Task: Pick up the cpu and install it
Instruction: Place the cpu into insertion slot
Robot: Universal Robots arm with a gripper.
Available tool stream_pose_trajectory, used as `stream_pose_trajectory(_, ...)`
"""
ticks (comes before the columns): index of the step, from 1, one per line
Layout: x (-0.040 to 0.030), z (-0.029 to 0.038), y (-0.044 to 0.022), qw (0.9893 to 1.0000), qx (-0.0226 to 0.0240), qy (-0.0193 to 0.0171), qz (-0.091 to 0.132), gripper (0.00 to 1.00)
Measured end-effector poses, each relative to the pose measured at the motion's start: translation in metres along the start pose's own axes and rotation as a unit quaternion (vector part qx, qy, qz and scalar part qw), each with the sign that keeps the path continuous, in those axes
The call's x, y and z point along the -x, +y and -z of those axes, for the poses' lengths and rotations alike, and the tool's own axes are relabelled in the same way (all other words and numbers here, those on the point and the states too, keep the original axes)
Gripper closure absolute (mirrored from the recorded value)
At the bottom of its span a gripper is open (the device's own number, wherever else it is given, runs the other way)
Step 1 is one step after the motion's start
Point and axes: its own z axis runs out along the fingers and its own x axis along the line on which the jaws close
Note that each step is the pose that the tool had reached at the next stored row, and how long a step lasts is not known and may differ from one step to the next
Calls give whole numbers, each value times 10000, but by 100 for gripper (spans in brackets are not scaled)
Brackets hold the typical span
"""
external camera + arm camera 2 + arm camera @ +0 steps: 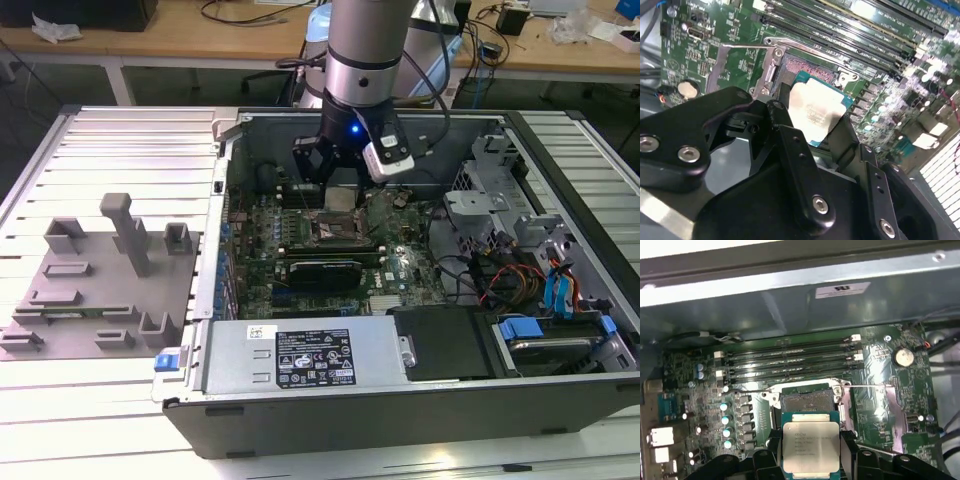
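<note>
Gripper [814,119] pinching the cpu [810,446] by two opposite edges, fingers [790,142] pressed against its sides. Cpu sits flat between the fingertips, metal top up. Socket [805,401] on the motherboard [880,407] lies just beyond the fingertips, contacts exposed; cpu not seated.

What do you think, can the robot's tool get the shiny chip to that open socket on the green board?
Probably yes. The tool grips the cpu just short of the socket, which looks uncovered, and nothing stands between them in both wrist views.
</note>
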Motion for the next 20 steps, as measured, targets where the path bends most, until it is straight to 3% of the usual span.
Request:
stream_pose_trajectory(5,0,0,0,9990,8,-22,-448,45)
stream_pose_trajectory(8,0,0,0,9975,13,-35,-704,45)
stream_pose_trajectory(9,0,0,0,9964,15,-42,-845,45)
stream_pose_trajectory(10,0,0,0,9945,19,-52,-1047,45)
stream_pose_trajectory(12,0,0,0,9926,21,-60,-1211,45)
stream_pose_trajectory(14,0,0,0,9893,26,-73,-1458,45)
stream_pose_trajectory(16,0,0,0,9873,28,-79,-1586,45)
stream_pose_trajectory(17,0,0,0,9856,30,-84,-1691,45)
stream_pose_trajectory(20,0,0,0,9820,34,-94,-1888,45)
